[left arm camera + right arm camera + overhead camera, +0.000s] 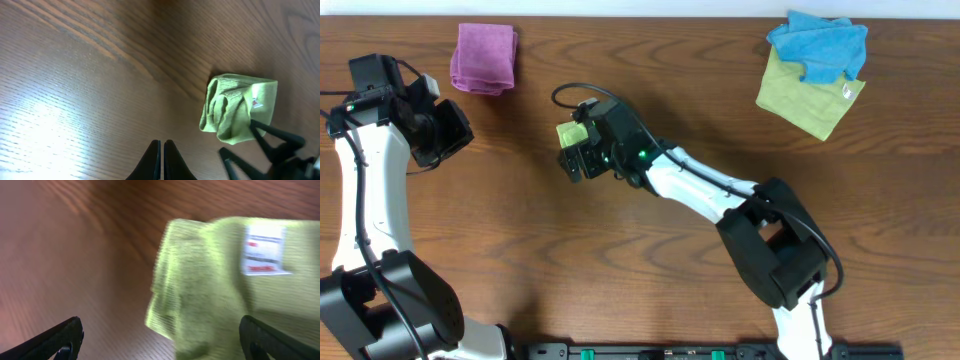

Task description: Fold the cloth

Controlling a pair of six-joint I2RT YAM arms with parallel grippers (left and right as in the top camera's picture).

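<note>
Looking from overhead, the cloth (570,132) near the middle of the surface (620,260) is mostly hidden by the right arm, while the left wrist view shows it whole, a bunched lump with its white tag (256,102) up. The right fingers (265,337) are spread wide, one tip above the cloth's 5 o'clock edge, gripping nothing. The left fingers (154,162), well off at 9 o'clock, are pressed together and empty.

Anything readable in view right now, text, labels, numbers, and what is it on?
The white tag on the lime-green cloth: lines of red print, too blurred to read.
The small tag on the yellow-green cloth: too small to read.
I see no other text; no word is legible in any view.
</note>
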